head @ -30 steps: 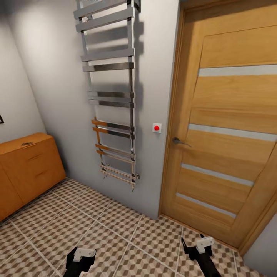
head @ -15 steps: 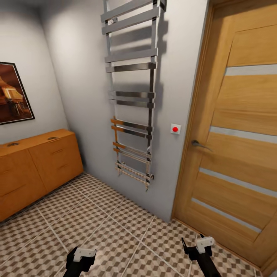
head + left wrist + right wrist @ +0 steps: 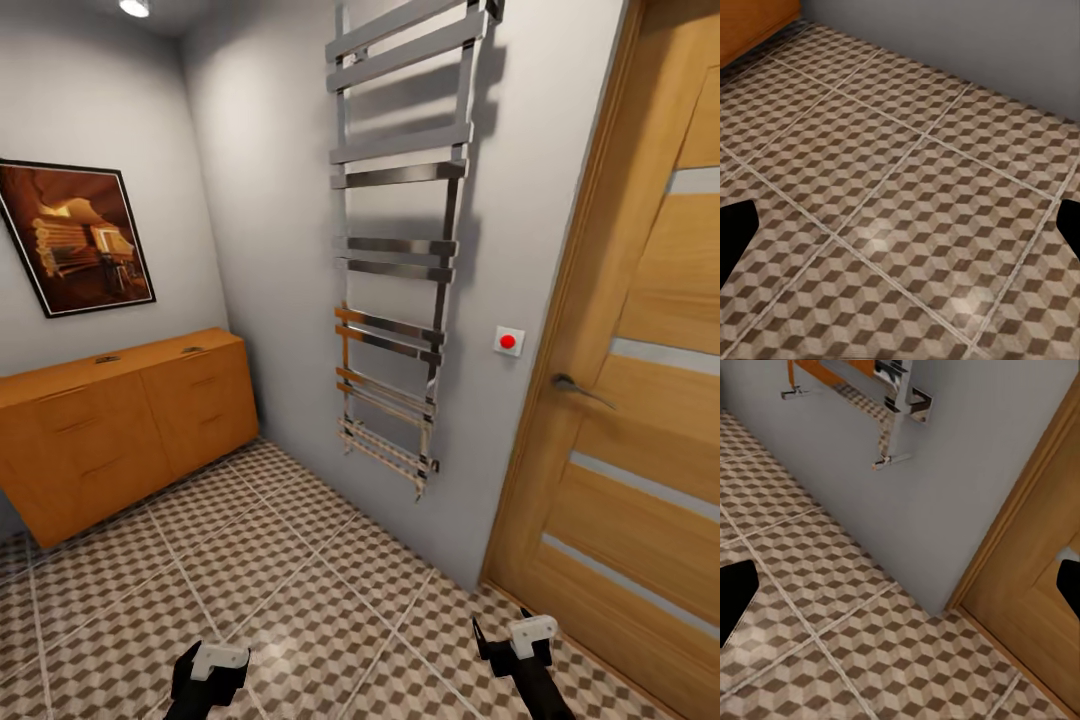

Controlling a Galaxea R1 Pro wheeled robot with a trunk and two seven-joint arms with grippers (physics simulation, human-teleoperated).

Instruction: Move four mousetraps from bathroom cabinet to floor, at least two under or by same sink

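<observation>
The orange-brown cabinet (image 3: pixel 120 420) stands against the left wall in the head view. Two tiny flat dark items lie on its top, one (image 3: pixel 107 358) nearer the middle and one (image 3: pixel 193 349) nearer its right end; they look like mousetraps but are too small to be sure. The cube-patterned bathroom floor (image 3: pixel 300 590) stretches from the cabinet to me. My left gripper (image 3: pixel 208 668) and right gripper (image 3: pixel 520 640) hang low over the tiles, both open and empty. In the left wrist view a cabinet corner (image 3: pixel 750 22) shows. The sink is out of view.
A chrome towel radiator (image 3: pixel 395 300) is mounted on the grey wall ahead. A wooden door (image 3: pixel 640 420) with a lever handle (image 3: pixel 575 385) stands at the right, and a red button (image 3: pixel 508 341) sits beside it. A framed picture (image 3: pixel 75 235) hangs above the cabinet.
The camera has swung left: the door slid toward the right edge, and more of the cabinet and the framed picture came into view. Both grippers hold the same pose.
</observation>
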